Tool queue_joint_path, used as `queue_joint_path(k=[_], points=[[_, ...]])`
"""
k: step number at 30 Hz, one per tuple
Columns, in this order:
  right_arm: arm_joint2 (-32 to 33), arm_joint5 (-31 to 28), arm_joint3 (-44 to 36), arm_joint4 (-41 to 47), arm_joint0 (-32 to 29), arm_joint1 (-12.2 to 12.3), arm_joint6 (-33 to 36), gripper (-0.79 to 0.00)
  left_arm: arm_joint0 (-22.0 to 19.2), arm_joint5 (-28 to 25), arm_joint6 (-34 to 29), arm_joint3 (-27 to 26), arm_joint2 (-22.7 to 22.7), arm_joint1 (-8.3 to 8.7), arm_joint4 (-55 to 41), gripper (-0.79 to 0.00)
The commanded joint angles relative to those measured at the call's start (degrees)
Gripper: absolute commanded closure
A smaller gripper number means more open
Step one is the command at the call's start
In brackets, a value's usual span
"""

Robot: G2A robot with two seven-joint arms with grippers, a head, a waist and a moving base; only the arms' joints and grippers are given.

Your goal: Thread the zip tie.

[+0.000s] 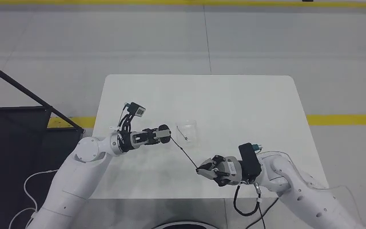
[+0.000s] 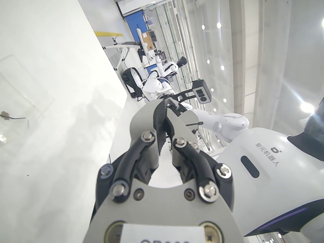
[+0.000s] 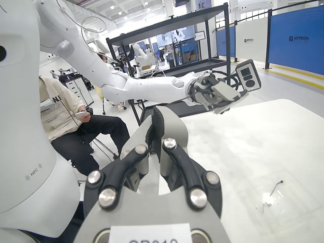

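White table (image 1: 229, 97) | L end effector (image 1: 167, 135) + R end effector (image 1: 200, 169) both clenched on zip tie (image 1: 184, 153)

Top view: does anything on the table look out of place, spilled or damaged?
Nothing stands out. The zip tie runs straight between the left gripper and right gripper, both shut on it, and the clear tray lies flat on the table with a loose tie inside.

Zip tie (image 1: 183, 152): black. Table (image 1: 246, 97): plain white. Plastic container (image 1: 189, 127): clear. Floor (image 1: 171, 40): pale grey, yellow stripe (image 1: 337, 119). Left gripper (image 2: 165, 113): grey, black ribbed pads (image 2: 159, 125).
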Motion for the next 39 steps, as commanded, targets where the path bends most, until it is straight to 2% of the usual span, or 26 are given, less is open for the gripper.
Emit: queue_joint_path(k=[1, 4, 5, 6, 7, 8, 13, 19, 25, 31, 33, 35, 39], points=[[-1.17, 0.00, 0.48, 0.71, 1.19, 0.11, 0.61, 0.000, 0.05, -0.02, 0.06, -0.12, -0.08, -0.03, -0.01, 0.000], [-2.75, 0.00, 0.90, 1.62, 2.67, 0.21, 1.51, 0.000, 0.08, 0.01, 0.05, -0.15, -0.15, -0.07, -0.01, 0.000], [-3.24, 0.00, 1.17, 1.91, 3.12, 0.23, 1.92, 0.000, 0.08, 0.06, 0.00, -0.15, -0.13, -0.09, 0.03, -0.086], [-3.63, 0.00, 1.45, 2.18, 3.60, 0.23, 2.41, 0.000, 0.06, 0.25, -0.03, -0.10, -0.10, -0.11, 0.07, -0.252], [-3.96, 0.00, 1.74, 2.47, 4.01, 0.22, 2.88, 0.000, 0.02, 0.44, -0.08, -0.06, -0.05, -0.13, 0.13, -0.563], [-4.26, 0.00, 1.98, 2.69, 4.35, 0.17, 3.46, 0.000, -0.04, 0.64, -0.16, -0.04, 0.01, -0.15, 0.12, -0.785], [-4.05, 0.93, 3.01, 3.37, 5.40, -0.41, 6.00, 0.000, -0.51, 1.67, -2.27, -0.11, 0.42, -0.20, -0.12, -0.785], [-3.00, 13.54, -1.64, 0.82, 4.25, -1.20, 11.94, 0.000, -0.25, 1.71, -2.55, -0.17, -0.81, -0.04, -0.26, -0.785], [-1.09, 35.22, -12.75, -6.42, 2.78, -1.34, 27.22, 0.000, 3.05, -0.49, -0.36, -0.38, -5.88, 0.57, -3.85, -0.785], [0.26, 53.14, -23.04, -19.25, 0.43, -1.03, 48.54, 0.000, 6.62, -1.24, -0.95, -0.48, -11.15, 1.36, -6.29, -0.785], [-0.43, 56.77, -24.67, -23.37, 0.43, -1.41, 54.69, 0.000, 7.68, -1.38, -1.14, -0.50, -12.61, 1.56, -7.11, -0.785], [-1.48, 57.97, -25.44, -24.98, 0.67, -2.03, 58.01, 0.000, 8.61, -1.29, -1.47, -0.49, -13.83, 1.71, -7.95, -0.785], [-1.54, 59.21, -25.34, -25.06, 0.90, -2.47, 58.07, 0.000, 8.89, -1.24, -1.53, -0.47, -14.20, 1.75, -8.26, -0.785]])
